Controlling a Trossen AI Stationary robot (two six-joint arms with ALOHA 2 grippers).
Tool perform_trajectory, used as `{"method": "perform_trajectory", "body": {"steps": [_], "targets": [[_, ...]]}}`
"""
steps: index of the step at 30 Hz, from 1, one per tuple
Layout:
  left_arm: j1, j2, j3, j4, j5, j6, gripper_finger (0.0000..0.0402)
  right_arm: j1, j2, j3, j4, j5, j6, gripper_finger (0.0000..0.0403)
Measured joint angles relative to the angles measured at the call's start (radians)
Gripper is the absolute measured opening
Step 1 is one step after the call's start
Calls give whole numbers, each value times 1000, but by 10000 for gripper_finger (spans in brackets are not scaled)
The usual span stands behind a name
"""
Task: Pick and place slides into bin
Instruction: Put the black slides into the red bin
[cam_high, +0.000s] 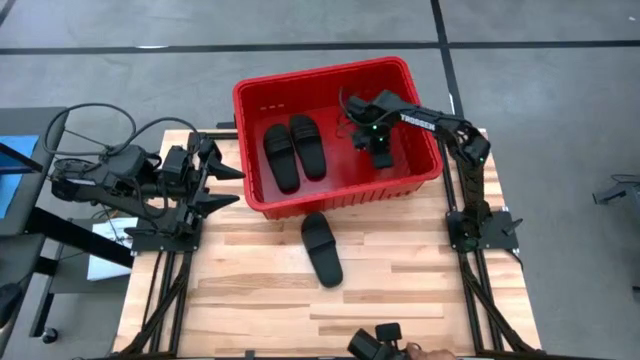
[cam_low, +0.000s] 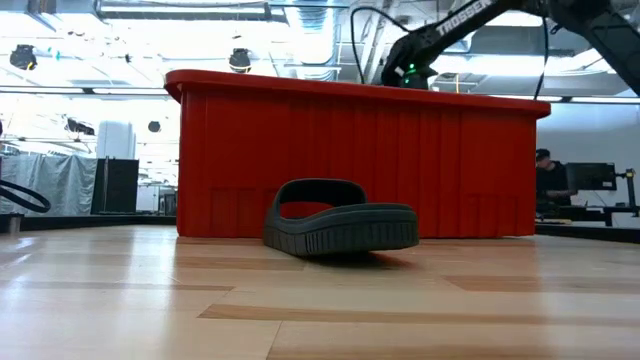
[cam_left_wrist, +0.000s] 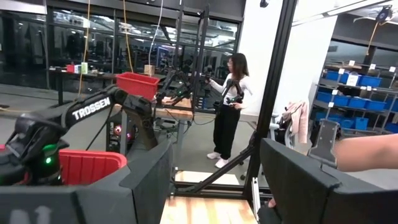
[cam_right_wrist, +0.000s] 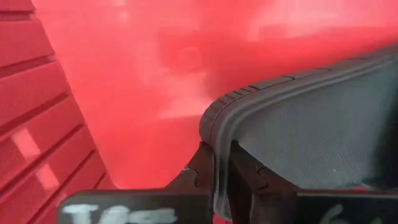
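- My right hand (cam_high: 381, 150) hangs inside the bin (cam_high: 404, 72), clamped on a slide's (cam_right_wrist: 323, 130) rim.
- Left hand (cam_high: 222, 185) waits apart, nearer the counter slide (cam_high: 322, 248), which points toward the bin.

bin (cam_high: 258, 108) blocks worktop's (cam_high: 250, 300) far edge; one slide (cam_high: 322, 248) just before it mid-worktop; near half clear

Bin (cam_high: 262, 103) bright red; slides (cam_high: 322, 248) all black (ribbed sole edge); table (cam_high: 400, 290) pale wood-grain.
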Motion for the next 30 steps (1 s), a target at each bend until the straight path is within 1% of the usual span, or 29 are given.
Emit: {"method": "perform_trajectory", "body": {"steps": [4,6,12,24,27,30], "targets": [[0,0,0,0,0,-1,234,0,30,0,0,1,4,3],[0,0,0,0,-5,-1,234,0,33,0,0,2,8,14],[0,0,0,0,-15,-1,234,6,30,0,11,21,16,82],[0,0,0,0,-18,0,234,7,29,0,11,21,50,220],[0,0,0,0,-18,1,234,7,29,0,10,21,58,240],[0,0,0,0,-18,1,234,7,28,0,3,21,58,247]]}}
